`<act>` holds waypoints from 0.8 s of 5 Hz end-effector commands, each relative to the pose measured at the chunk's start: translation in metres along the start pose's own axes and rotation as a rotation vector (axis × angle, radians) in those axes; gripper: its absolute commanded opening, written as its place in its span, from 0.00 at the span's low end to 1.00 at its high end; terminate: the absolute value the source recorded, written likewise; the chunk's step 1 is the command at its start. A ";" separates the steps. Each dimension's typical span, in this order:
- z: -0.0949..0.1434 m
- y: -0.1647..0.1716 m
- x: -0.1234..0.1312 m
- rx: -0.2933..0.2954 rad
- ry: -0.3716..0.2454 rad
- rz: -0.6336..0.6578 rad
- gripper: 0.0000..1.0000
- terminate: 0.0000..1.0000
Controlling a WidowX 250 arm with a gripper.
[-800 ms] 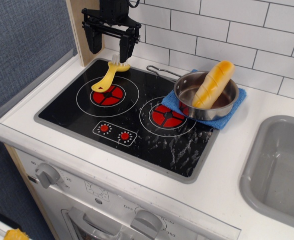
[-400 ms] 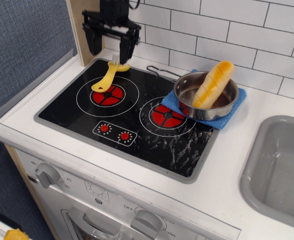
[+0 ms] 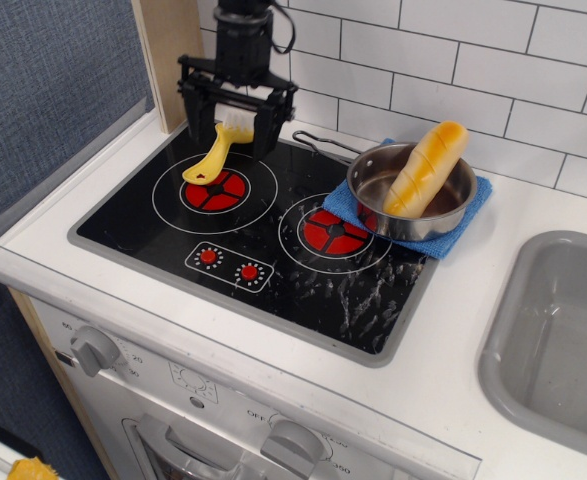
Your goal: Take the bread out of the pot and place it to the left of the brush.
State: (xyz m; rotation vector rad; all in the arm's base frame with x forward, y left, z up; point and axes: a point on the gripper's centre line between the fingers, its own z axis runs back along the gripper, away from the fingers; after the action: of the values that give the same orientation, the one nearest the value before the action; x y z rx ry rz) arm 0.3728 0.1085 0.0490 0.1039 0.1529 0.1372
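The golden bread lies tilted in the shiny steel pot, its far end resting on the rim. The pot sits on a blue cloth at the right of the stove, its thin handle pointing left. The yellow brush lies on the left burner, bristles at the back. My black gripper hangs open and empty just above the brush's bristle end, well left of the pot.
The black stovetop has two red burners and small red knobs. A grey sink is at the right. A white tile wall runs behind, and a wooden post stands at the back left.
My gripper has moved slightly to the right and down, still over the brush's head. The bread, pot and brush have not moved.
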 end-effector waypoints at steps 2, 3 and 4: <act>0.070 -0.100 -0.016 0.000 -0.222 -0.253 1.00 0.00; 0.063 -0.128 -0.014 -0.022 -0.227 -0.298 1.00 0.00; 0.052 -0.145 -0.012 -0.042 -0.222 -0.308 1.00 0.00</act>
State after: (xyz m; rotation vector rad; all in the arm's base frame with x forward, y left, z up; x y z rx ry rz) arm 0.3867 -0.0394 0.0627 0.0521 0.0082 -0.1684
